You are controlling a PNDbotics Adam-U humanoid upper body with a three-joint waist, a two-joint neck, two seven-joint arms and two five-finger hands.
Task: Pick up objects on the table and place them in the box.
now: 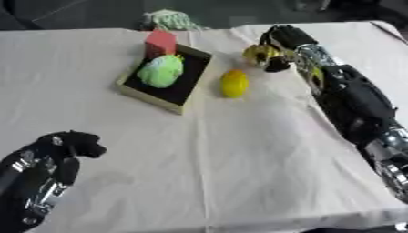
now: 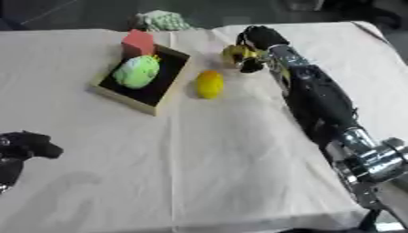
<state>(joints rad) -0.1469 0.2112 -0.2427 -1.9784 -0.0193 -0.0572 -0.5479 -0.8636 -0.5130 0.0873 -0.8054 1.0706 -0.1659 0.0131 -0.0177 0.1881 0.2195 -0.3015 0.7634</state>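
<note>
Box (image 1: 181, 98) holds a green toy (image 1: 162, 71); right hand (image 1: 280, 42) curls round a yellow object (indistinct) (image 1: 261, 54).

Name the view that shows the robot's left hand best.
The left eye view: the left hand shows with its curled fingers and forearm at the lower left. The right eye view cuts it at the left edge, so only the dark curled fingers show.

Both arms are mostly black, chunky shells with rounded covers. The right arm (image 2: 318, 102) has shiny silver metal rings at the joints, plus a silvery wrist section with yellowish bits. The left hand (image 1: 68, 145) is all black, silver specks along the forearm.
</note>
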